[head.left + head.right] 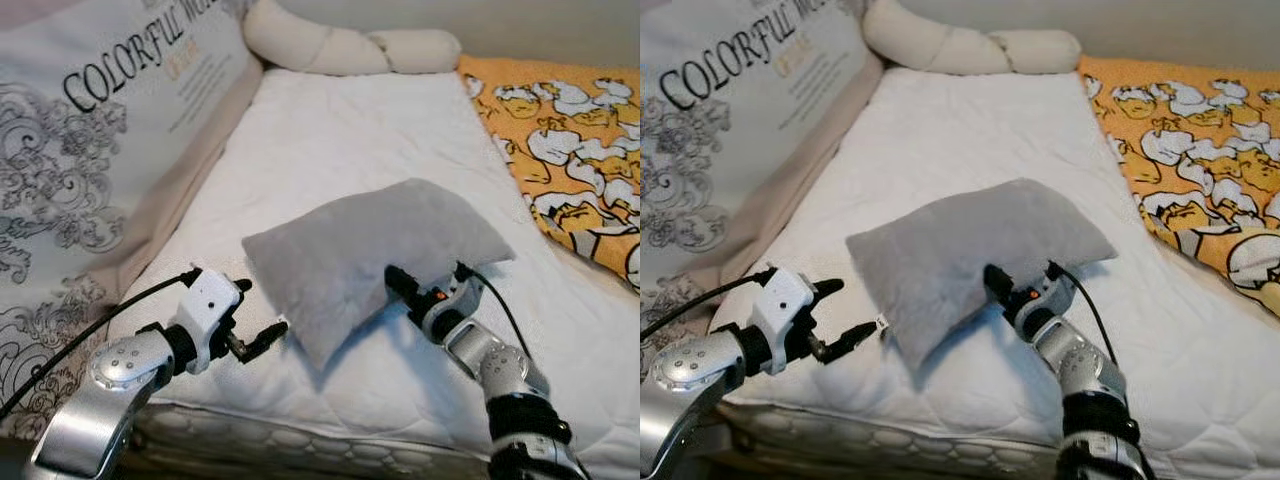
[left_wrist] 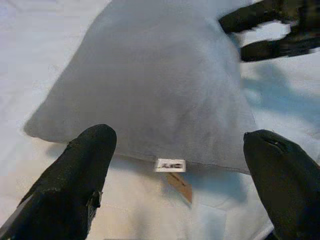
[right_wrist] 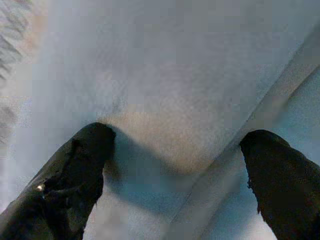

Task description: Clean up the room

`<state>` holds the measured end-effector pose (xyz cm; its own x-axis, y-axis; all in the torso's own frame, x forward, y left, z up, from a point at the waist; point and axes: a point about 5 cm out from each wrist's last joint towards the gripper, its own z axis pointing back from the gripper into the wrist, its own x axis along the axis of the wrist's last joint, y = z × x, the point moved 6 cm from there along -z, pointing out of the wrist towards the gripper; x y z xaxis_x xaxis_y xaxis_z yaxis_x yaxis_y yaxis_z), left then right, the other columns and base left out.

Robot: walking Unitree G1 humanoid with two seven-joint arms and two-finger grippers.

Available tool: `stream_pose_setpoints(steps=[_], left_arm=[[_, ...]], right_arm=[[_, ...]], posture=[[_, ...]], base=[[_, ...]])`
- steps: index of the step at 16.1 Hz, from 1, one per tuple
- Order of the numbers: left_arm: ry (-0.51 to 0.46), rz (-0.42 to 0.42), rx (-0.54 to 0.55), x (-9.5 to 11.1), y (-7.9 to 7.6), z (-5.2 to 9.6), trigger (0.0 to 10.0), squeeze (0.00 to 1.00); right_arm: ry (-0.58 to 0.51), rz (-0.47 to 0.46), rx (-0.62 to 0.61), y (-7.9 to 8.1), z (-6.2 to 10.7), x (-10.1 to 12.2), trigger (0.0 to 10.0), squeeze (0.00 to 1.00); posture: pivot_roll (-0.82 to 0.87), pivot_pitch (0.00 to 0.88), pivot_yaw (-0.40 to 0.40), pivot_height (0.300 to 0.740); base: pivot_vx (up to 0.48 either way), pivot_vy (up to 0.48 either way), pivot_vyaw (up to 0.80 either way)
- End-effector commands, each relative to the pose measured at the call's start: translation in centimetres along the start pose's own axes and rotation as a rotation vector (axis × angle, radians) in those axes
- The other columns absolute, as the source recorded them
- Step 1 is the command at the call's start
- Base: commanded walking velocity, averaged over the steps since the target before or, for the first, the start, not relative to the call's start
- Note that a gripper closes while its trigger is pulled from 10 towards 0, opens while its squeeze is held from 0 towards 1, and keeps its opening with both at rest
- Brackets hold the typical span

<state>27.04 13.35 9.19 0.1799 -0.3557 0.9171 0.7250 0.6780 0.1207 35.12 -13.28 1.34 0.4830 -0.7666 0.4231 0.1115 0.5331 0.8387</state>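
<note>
A soft grey rectangular cushion lies in the middle of the white quilted mattress, nearer the front edge than the far end, with one corner pointing at the robot. The left gripper hangs just beside the cushion's near-left edge, and its two black fingers are spread wide apart with nothing between them. In the left wrist view a small sewn tag sits on the cushion's seam right in front of those fingers. The right gripper is pushed up against the cushion's near-right side, touching it or even tucked a little under it, and its fingers are also wide apart, with grey cloth lying between them but not pinched. The cushion looks light and squashy, so I think it will bend and sag if held by one corner, and the smooth cloth may slip. It would be best to pinch a thick bit of the edge on both sides, not the tiny tag. It will not break if it drops. A big printed cream headboard cushion leans along the left side, a long cream roll pillow lies at the far end, and an orange blanket with white cartoon ducks is on the right.
</note>
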Motion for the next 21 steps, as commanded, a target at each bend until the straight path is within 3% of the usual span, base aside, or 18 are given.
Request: stream_pose_setpoints(steps=[1,2,4,7,8,10,17,21], left_arm=[[-0.001,-0.005,-0.022,0.2,-0.1,0.0,10.0,0.00],[0.019,0.006,-0.087,0.0,-0.8,0.0,10.0,0.00],[0.076,0.018,-0.162,-0.9,-1.1,0.1,10.0,0.00],[0.053,0.051,-0.155,-0.4,-0.5,-0.3,10.0,0.00],[0.086,0.084,-0.176,-0.9,-0.9,-0.2,10.0,0.00],[0.129,0.108,-0.193,-1.8,-1.2,0.0,10.0,0.00],[0.124,0.210,-0.279,-1.4,-2.0,0.5,10.0,0.00],[0.164,0.250,-0.245,-2.0,-1.3,1.0,10.0,0.00]], right_arm=[[-0.033,-0.052,0.046,0.5,-0.1,0.6,10.0,0.00],[-0.045,-0.125,0.090,0.7,-0.5,0.7,10.0,0.00],[-0.004,-0.138,0.081,0.6,-1.5,-0.4,10.0,0.00],[-0.041,-0.158,0.073,1.3,-2.4,0.0,10.0,0.00],[-0.037,-0.153,0.073,1.7,-2.7,-0.1,4.3,0.00],[-0.038,-0.146,0.039,1.4,-2.9,-0.3,0.0,0.00],[-0.060,-0.141,-0.001,0.5,-2.9,-0.1,0.0,0.00],[-0.071,-0.129,-0.048,-0.5,-2.7,-0.1,0.0,0.00]], posture=[[0.04,0.000,0.033,0.740],[0.04,0.000,0.038,0.740],[0.05,0.000,0.046,0.740],[0.06,0.000,0.038,0.740],[0.05,0.000,0.039,0.740],[0.05,0.000,0.038,0.740],[0.04,0.000,0.050,0.740],[0.05,0.000,0.042,0.740]], base=[[0.000,0.000,0.00],[0.000,0.000,0.00],[0.000,0.000,0.00],[0.000,0.000,0.00],[0.000,0.000,0.00],[0.000,0.000,0.00],[0.000,0.000,0.00],[0.000,0.000,0.00]])
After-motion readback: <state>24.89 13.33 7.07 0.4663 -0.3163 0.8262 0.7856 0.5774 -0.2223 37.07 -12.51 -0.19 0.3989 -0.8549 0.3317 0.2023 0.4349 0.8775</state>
